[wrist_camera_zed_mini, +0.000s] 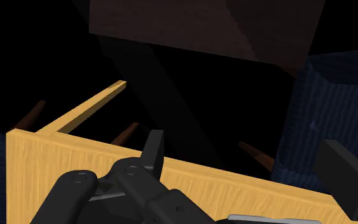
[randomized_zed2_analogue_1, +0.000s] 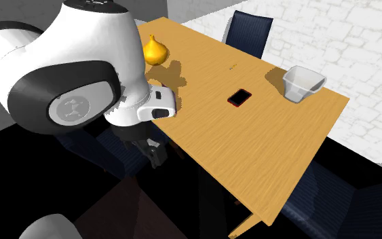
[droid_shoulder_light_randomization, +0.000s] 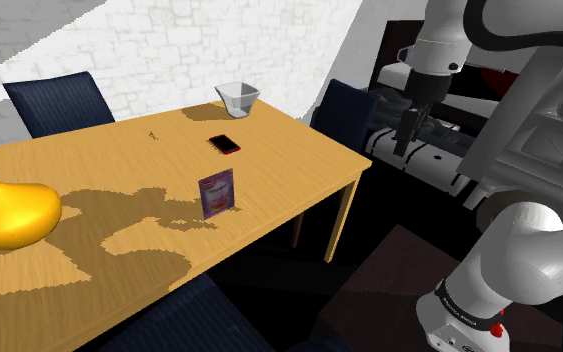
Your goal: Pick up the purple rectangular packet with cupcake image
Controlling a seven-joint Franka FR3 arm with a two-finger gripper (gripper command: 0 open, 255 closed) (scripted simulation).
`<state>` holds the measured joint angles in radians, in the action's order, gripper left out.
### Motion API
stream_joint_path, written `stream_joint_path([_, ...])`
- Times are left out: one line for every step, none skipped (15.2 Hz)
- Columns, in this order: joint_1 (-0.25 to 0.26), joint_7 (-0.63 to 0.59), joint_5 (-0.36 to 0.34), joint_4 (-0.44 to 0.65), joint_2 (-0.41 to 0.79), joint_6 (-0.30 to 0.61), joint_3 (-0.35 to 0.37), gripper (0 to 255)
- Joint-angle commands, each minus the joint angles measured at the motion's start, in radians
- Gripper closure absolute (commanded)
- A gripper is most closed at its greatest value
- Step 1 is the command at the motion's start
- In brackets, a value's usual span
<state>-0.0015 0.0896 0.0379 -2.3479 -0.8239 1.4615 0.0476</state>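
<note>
Two black fingers stand well apart on my gripper (wrist_camera_zed_mini: 240, 145), so it is open, with nothing between them. In the shoulder view the gripper (droid_shoulder_light_randomization: 406, 135) hangs off the table (droid_shoulder_light_randomization: 299, 170), out past its right-hand end. In the second exterior view I see the gripper (randomized_zed2_analogue_1: 154, 153) beside the table's (randomized_zed2_analogue_1: 264, 156) long edge and lower than the top. Through the wrist camera I look onto that wooden edge (wrist_camera_zed_mini: 171, 175), with a dark blue chair (wrist_camera_zed_mini: 330, 108) just next to one finger.

The purple packet (droid_shoulder_light_randomization: 217, 192) stands upright on the table, close to the edge nearer the shoulder camera and well apart from the gripper. From that camera, the table's corner and a second blue chair (droid_shoulder_light_randomization: 344, 112) at the table's end lie between the two.

A black phone with a red rim (droid_shoulder_light_randomization: 225, 144) lies flat just beyond the packet. Farther on, near the far edge, sits a pale tapered bin (droid_shoulder_light_randomization: 238, 99), and I see only its own walls and floor inside. A yellow gourd-shaped thing (droid_shoulder_light_randomization: 9, 212) rests at the shoulder view's left, far from the packet. A third blue chair (droid_shoulder_light_randomization: 59, 100) stands behind the table.
</note>
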Motion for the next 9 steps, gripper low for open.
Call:
stream_joint_path([0.0,0.0,0.0,0.0,0.0,0.0,0.0,0])
stream_joint_path([0.009,0.028,-0.005,0.009,0.036,0.027,-0.004,0])
stream_joint_path([0.019,0.055,-0.009,0.02,0.072,0.054,-0.007,0])
stream_joint_path([0.028,0.082,-0.013,0.032,0.108,0.079,-0.01,0])
stream_joint_path([0.038,0.109,-0.017,0.046,0.145,0.103,-0.013,0])
stream_joint_path([0.047,0.135,-0.02,0.061,0.182,0.127,-0.015,0])
stream_joint_path([0.056,0.161,-0.023,0.076,0.219,0.149,-0.016,0])
stream_joint_path([0.065,0.187,-0.025,0.093,0.255,0.17,-0.017,0])
stream_joint_path([0.074,0.213,-0.027,0.112,0.292,0.189,-0.018,0])
